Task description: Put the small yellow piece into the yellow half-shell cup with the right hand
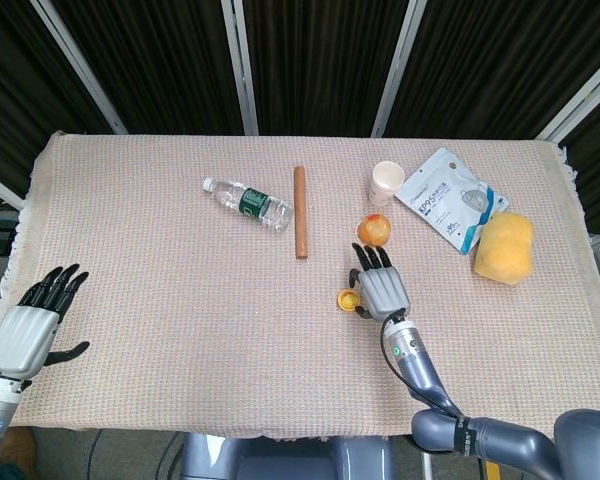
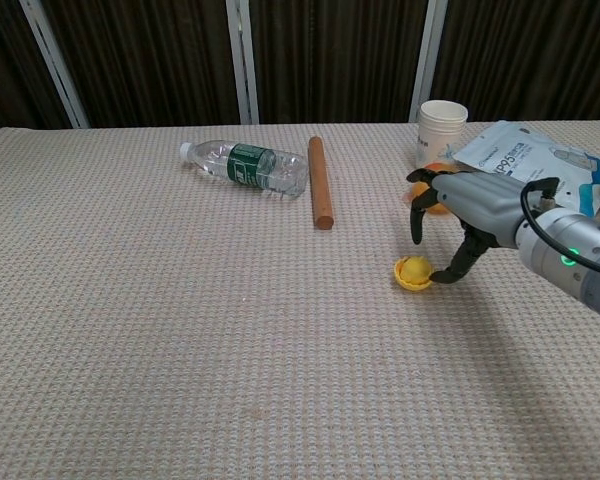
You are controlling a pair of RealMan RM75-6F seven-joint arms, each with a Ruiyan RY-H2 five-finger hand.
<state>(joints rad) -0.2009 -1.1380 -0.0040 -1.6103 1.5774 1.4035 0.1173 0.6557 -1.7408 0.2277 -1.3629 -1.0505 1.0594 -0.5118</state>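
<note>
The yellow half-shell cup [image 2: 414,273] lies mouth-up on the cloth, also seen from the head view as the cup [image 1: 349,299]. A small yellow piece [image 2: 415,266] sits inside it. My right hand [image 2: 472,213] hovers just right of and above the cup with its fingers spread and nothing in them. Its thumb tip [image 2: 446,275] is close beside the cup's right rim. From above, the right hand [image 1: 380,289] covers the cloth right of the cup. My left hand [image 1: 28,335] hangs at the table's near left edge, fingers apart, holding nothing.
An orange-yellow ball [image 1: 375,230] lies just beyond my right hand. A paper cup [image 1: 386,182], mask packet [image 1: 450,198] and yellow sponge [image 1: 505,248] sit at the far right. A wooden rod [image 1: 300,225] and water bottle [image 1: 250,203] lie at the far centre.
</note>
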